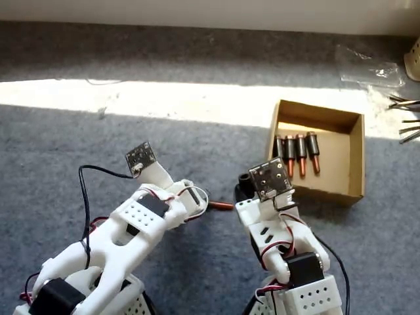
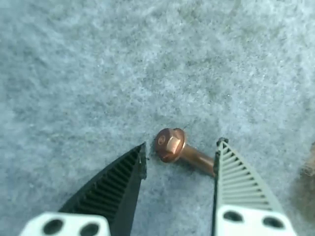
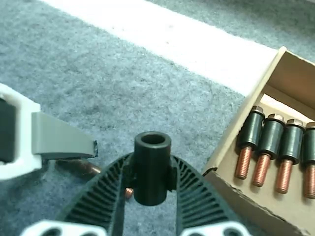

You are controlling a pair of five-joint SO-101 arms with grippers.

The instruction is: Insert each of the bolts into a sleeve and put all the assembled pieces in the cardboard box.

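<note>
Four assembled pieces sit in the box, one loose bolt on the carpet between the arms. Left wrist: left jaws released, straddling the bolt. It's small, stiff, likely slick and rolls, so pinch the shank. Right wrist: right jaws clenched on the upright sleeve, light and rigid.

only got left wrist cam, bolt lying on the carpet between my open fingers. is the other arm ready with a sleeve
Observer: Yes. The right gripper is shut on a black sleeve, with one open end sticking out past the fingertips.
Operator: where's that relative to my bolt
Observer: In the high view the bolt lies on the carpet between the two arms, right at the left gripper's fingertips.
Operator: how many are in the box
Observer: Four assembled pieces lie side by side in the cardboard box.
</note>
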